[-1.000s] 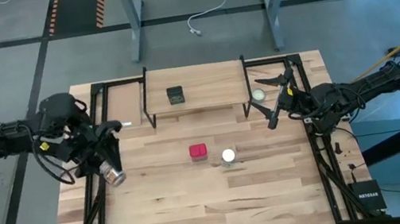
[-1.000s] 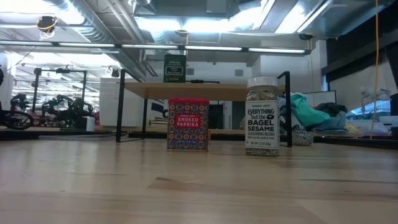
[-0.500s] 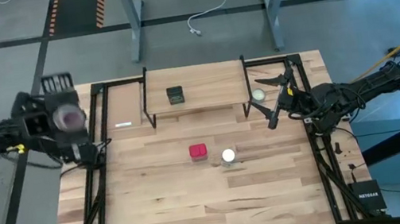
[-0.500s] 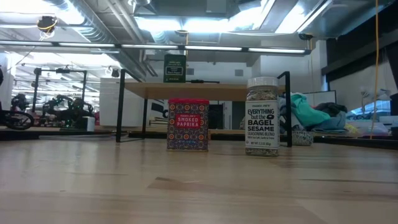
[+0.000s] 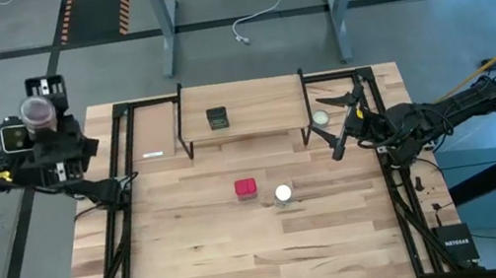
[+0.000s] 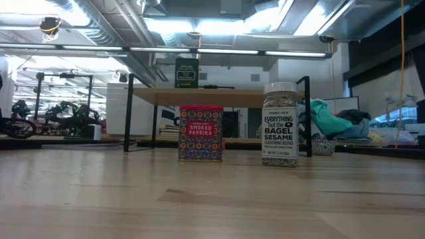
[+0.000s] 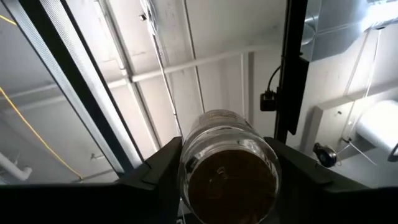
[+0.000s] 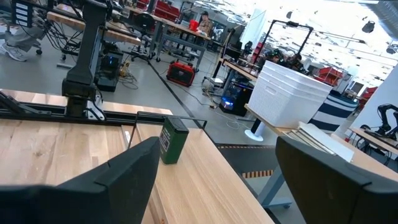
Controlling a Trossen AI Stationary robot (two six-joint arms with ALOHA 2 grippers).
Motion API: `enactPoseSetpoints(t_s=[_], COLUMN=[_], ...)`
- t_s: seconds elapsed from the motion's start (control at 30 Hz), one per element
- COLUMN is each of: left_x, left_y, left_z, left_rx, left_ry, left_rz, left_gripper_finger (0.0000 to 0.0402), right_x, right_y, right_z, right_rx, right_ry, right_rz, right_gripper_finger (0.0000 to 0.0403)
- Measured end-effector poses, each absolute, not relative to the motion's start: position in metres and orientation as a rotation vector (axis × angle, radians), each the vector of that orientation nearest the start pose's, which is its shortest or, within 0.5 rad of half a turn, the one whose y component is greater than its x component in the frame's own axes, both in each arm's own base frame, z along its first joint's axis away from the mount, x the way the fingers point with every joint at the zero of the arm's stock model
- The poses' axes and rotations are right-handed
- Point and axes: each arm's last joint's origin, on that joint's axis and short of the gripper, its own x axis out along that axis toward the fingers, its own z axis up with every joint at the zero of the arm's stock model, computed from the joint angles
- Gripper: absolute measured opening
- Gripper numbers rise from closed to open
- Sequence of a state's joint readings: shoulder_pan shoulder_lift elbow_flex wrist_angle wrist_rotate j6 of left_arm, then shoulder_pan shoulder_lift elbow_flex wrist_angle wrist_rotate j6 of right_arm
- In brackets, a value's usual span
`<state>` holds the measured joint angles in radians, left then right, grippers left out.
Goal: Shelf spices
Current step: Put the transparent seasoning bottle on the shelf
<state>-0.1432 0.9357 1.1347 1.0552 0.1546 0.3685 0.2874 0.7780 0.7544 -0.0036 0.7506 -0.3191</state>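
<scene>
My left gripper [image 5: 39, 114] is raised beyond the table's left edge. It points up at the ceiling and is shut on the tan-grey round jar [image 7: 227, 165]. The dark square tin [image 5: 217, 118] stands on the shelf [image 5: 251, 94]. The red square box [image 5: 246, 188] and the clear white-lidded jar [image 5: 283, 193] stand on the tabletop in front of the shelf, also seen in the low view as the box [image 6: 200, 133] and the jar [image 6: 279, 123]. My right gripper [image 5: 345, 119] waits open by the shelf's right end. My left gripper pinches the round jar's glass side wall [image 7: 186, 163] between its two fingers [image 7: 155, 177]. The fingers point upward and the jar lies along them, one round end [image 5: 38, 109] facing the overhead camera. The jar is lifted clear, high above the table's level.
A short round container with a pale top stands beside the shelf's right legs, close to my right gripper. Black frame rails [image 5: 121, 159] run along the table's left and right sides. The near half of the tabletop [image 5: 267, 256] is bare wood.
My left arm has swung up from well above the table's left part, where it held the jar tipped down. It has moved toward the far-left corner and turned until the gripper points upward. The jar went with it, staying in the fingers.
</scene>
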Motion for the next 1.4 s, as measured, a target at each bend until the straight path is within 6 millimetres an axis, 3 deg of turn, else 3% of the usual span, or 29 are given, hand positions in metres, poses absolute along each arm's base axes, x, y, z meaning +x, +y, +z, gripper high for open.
enactPoseSetpoints(t_s=[0.3, 0.5, 0.7, 0.83, 1.17, 1.4], left_x=[0.126, 0.147, 0.17, 0.176, 0.18, 0.196], left_y=[-0.023, -0.022, -0.014, -0.009, -0.001, 0.005], left_z=[0.512, 0.489, 0.448, 0.42, 0.354, 0.315], left_rx=[0.362, 0.486, 0.525, 0.527, 0.284, 0.183], left_ry=[-1.177, -0.724, -0.182, 0.105, 0.748, 1.136], left_rz=[-0.03, 0.052, 0.19, 0.171, 0.105, 0.157], left_gripper_finger=[0.0175, 0.0175, 0.0175, 0.0175, 0.0175, 0.0175], right_x=[0.166, 0.166, 0.166, 0.166, 0.168, 0.172], right_y=[0.029, 0.029, 0.029, 0.028, 0.029, 0.03], right_z=[0.341, 0.341, 0.341, 0.341, 0.34, 0.337], right_rx=[-0.327, -0.327, -0.327, -0.326, -0.329, -0.338], right_ry=[0.097, 0.097, 0.097, 0.097, 0.103, 0.119], right_rz=[-0.454, -0.453, -0.453, -0.458, -0.463, -0.471], right_gripper_finger=[0.0326, 0.0326, 0.0326, 0.0326, 0.0326, 0.0326])
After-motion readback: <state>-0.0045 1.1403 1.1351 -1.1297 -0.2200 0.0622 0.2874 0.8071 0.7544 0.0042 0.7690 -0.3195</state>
